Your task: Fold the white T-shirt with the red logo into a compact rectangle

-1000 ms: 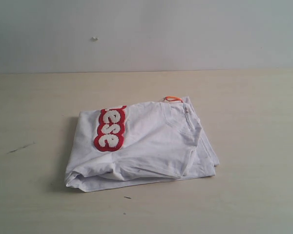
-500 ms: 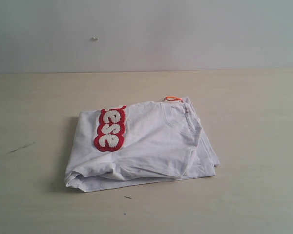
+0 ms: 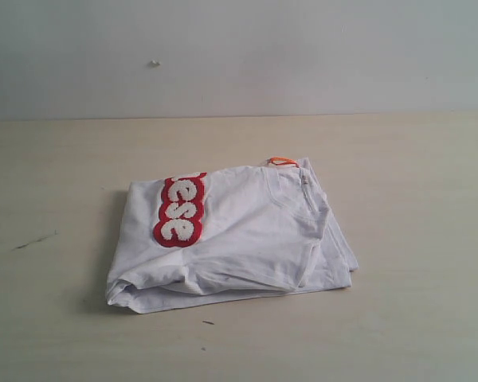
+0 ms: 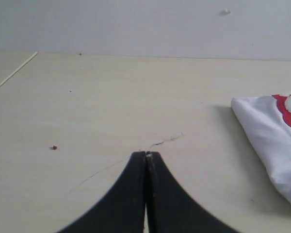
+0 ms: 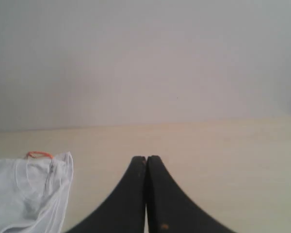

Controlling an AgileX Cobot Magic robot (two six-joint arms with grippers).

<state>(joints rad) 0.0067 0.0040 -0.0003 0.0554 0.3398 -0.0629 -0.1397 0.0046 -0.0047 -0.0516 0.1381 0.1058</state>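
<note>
The white T-shirt (image 3: pixel 247 239) lies folded into a rough rectangle in the middle of the table (image 3: pixel 414 183). The red logo (image 3: pixel 180 209) faces up on its left part, and the orange tag (image 3: pixel 282 161) is at the far edge. The left gripper (image 4: pixel 146 154) and right gripper (image 5: pixel 146 158) are both pinched closed on nothing. Each hangs over bare table, well apart from the shirt's edge.

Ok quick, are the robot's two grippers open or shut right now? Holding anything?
Left gripper: closed, holding nothing, clear of the white T-shirt.
Right gripper: closed, holding nothing.
</note>
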